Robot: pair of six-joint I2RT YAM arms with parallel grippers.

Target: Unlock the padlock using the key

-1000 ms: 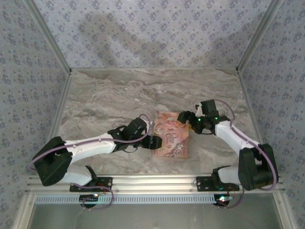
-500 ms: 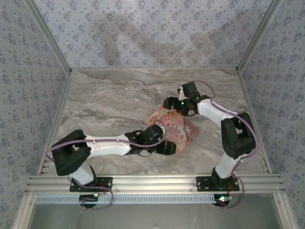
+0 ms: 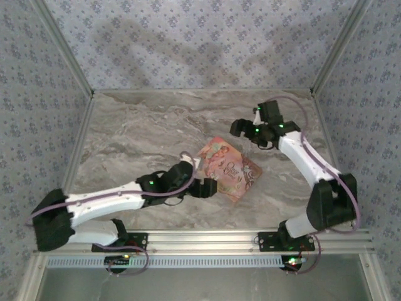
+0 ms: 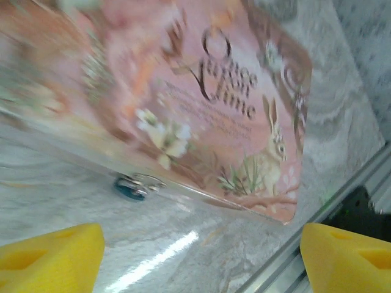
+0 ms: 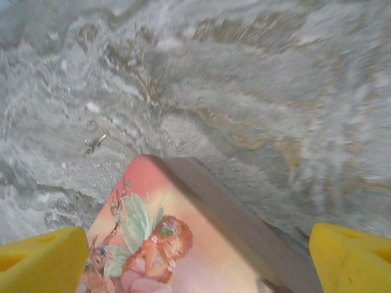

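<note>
Pink box (image 3: 229, 168): flat, askew mid-table, nearer near edge. Lid reads "Once upon a time" (blurred); rabbit, flowers, red-haired fairy.
Padlock (image 4: 134, 185): blue-and-silver, low against box's side edge, marble table (image 3: 138, 132) in front of it bare.
Left gripper (image 4: 198, 256): yellow fingers wide apart, empty, facing padlock.
Right gripper (image 5: 195, 259): fingers apart, empty, over box's far corner.
Small metal bit (image 5: 95, 143): on table beyond box, too small to identify.

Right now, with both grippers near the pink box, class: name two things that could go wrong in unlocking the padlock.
1. The padlock is tiny and sits at the edge of the pink box; the open left gripper may catch the box instead.
2. The small metal piece on the table beyond the open right gripper, possibly the key, lies flat and could slip when pinched.
</note>
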